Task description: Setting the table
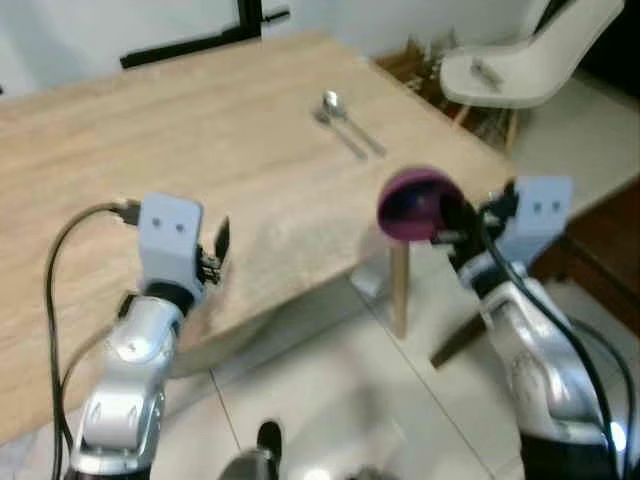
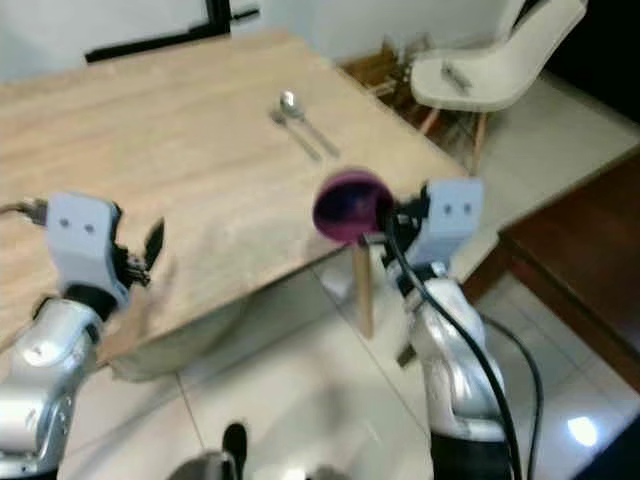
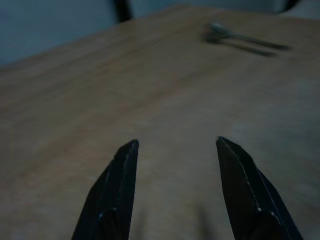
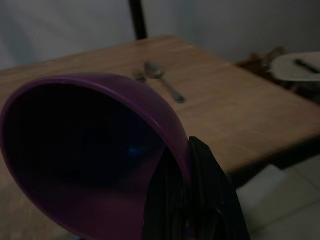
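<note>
Right gripper (image 1: 455,228) is clamped on the rim of a purple bowl (image 1: 415,205), one finger inside the wall, one outside. Bowl is tipped on its side, mouth facing back toward the robot, held in the air at the near right corner of the tabletop (image 1: 200,160), partly past the edge w/ floor and a table leg below. Left gripper (image 1: 218,250) hangs just over the near edge of the tabletop, fingers (image 3: 120,185) spread apart, holding nothing.

Risks, as I judge them:
- Thin rim pinch on a tilted bowl: any jolt could let it swivel or slip, and it'd drop to the tiles, not the wood.
- If set down so close to the corner it may teeter off; needs to go further in.
- Spoon (image 1: 350,118) and fork (image 1: 338,135) lie side by side farther in on the tabletop, well apart from the bowl for now; a sweeping move inward could knock them askew.
- Lowering while tilted would land it rim first and it may roll.
</note>
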